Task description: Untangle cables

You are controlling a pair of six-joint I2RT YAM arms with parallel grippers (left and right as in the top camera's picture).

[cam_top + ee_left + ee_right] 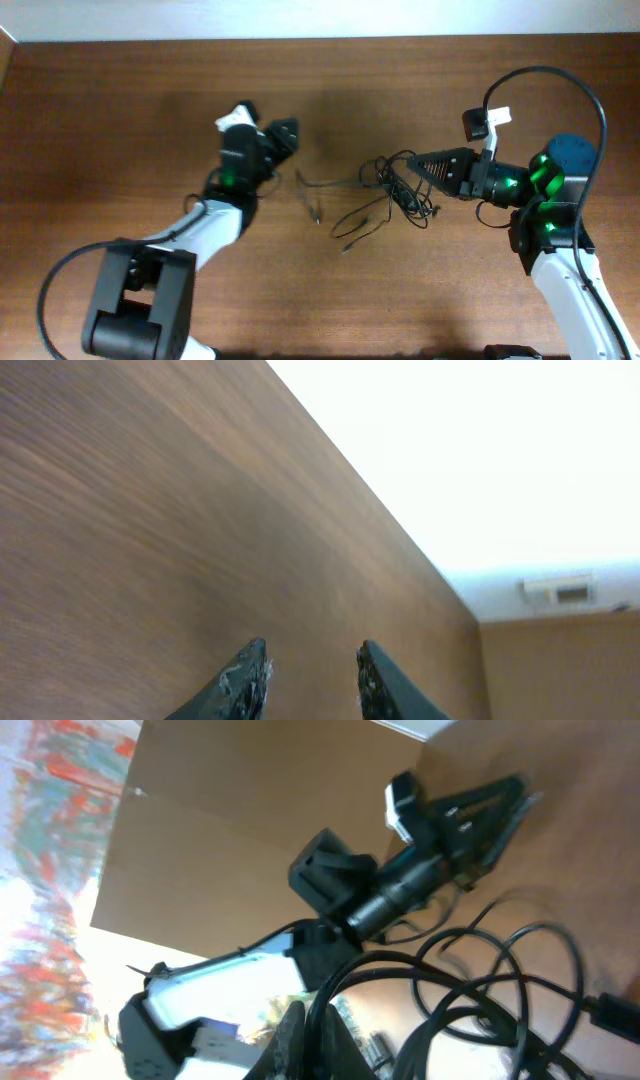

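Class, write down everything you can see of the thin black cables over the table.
The cables are thin, black, flexible cords hanging over the brown wooden table. On the right they bunch into a knotted tangle of loops. Two loose strands trail left and down, with small plug-like ends. The right claw, shut, grips a loop at the tangle's right edge.

Overhead, you looked straight down on the bench (120, 120). Left wrist skimmed low along its surface. Right wrist sat close to the cables (398, 188), sharing the left arm (390, 895) with overhead.
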